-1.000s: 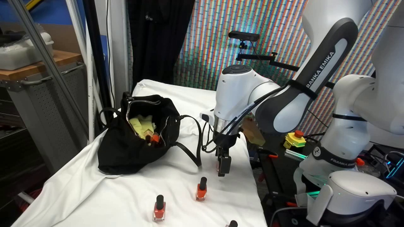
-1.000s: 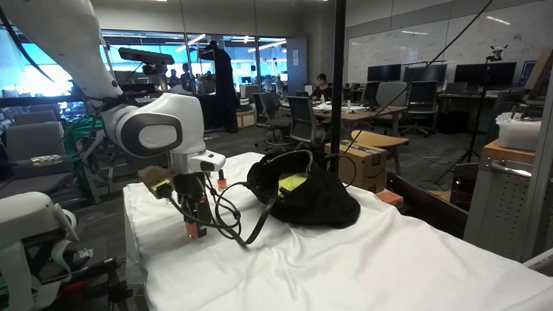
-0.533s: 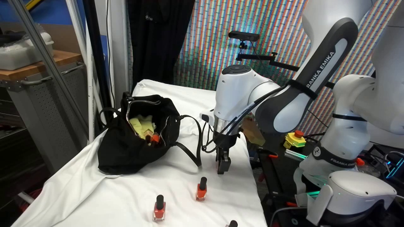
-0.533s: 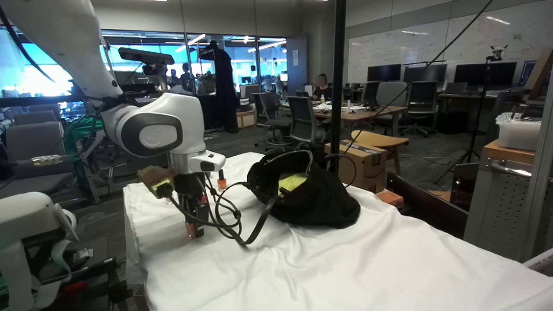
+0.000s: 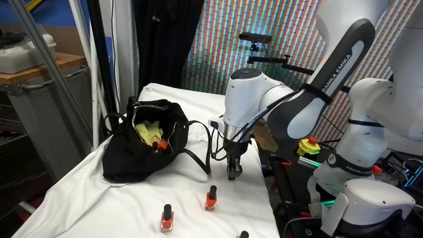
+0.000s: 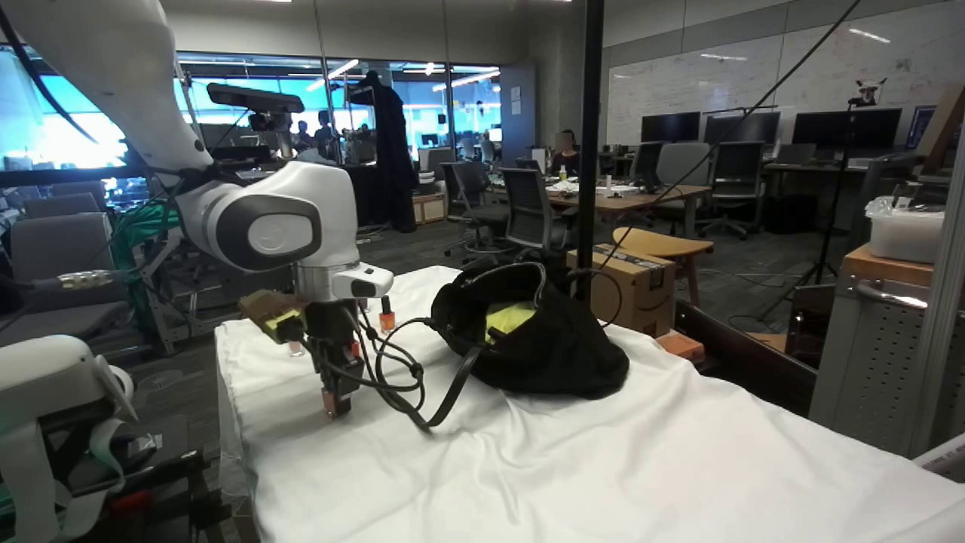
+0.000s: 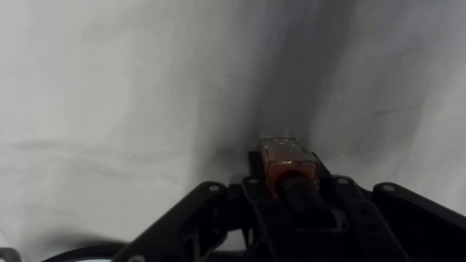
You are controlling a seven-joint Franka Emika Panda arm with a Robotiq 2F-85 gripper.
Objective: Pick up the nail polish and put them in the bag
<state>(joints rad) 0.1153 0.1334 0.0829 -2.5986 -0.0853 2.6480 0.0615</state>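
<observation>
Loosely, a wrinkled white cloth [image 5: 129, 208] spreads under the things, and on it slumps the bag [image 5: 138, 162], black matte fabric with soft folds, its pale-trimmed mouth gaping, a thin looped handle [image 5: 196, 160] drooping to the cloth. Inside it lies crumpled yellow material [image 5: 145, 130], with a red-orange bottle [image 5: 162, 144] just beside it. Two squarish glass bottles [image 5: 211, 201] with slim dark caps stand upright outside, apart from each other. Near that handle, the claw [image 7: 287, 160] points down, its fingers [image 7: 255, 165] pinched tight on either side of a nail polish bottle [image 7: 285, 151], gripping the red, clear-edged glass body. Whether that bottle's base touches the cloth is hard to tell. One more bottle [image 5: 244, 234] is cut off at the lower edge in an exterior view, only its dark cap plain. Black cables [image 6: 416, 371] cross in front of the claw in an exterior view. The bag's depths are dark, the wrist view dim and blurred.
</observation>
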